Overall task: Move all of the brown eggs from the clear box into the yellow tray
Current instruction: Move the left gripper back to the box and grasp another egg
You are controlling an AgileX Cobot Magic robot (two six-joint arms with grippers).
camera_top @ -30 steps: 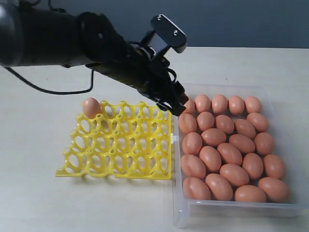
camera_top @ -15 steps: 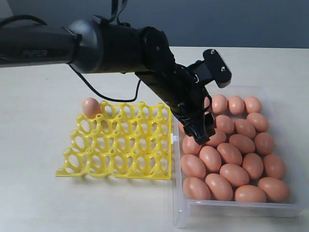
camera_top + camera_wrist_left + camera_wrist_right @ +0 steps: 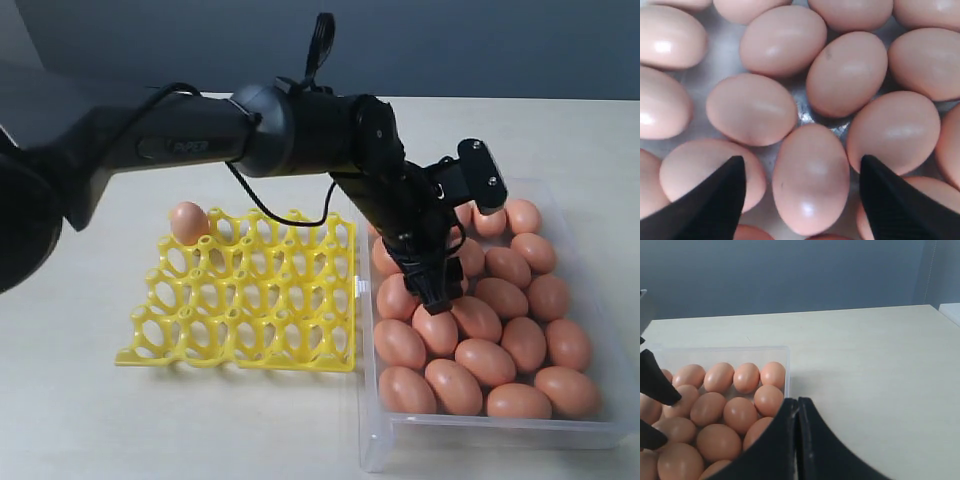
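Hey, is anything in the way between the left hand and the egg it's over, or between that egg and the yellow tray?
Nothing visible sits between the open left hand and the brown egg framed by its fingers, though neighbouring eggs crowd it. Toward the yellow tray, other eggs and the low wall of the clear box intervene.

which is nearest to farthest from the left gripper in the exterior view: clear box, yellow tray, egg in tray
1. clear box, right under the left gripper
2. yellow tray, left of the box
3. egg in tray, far left corner
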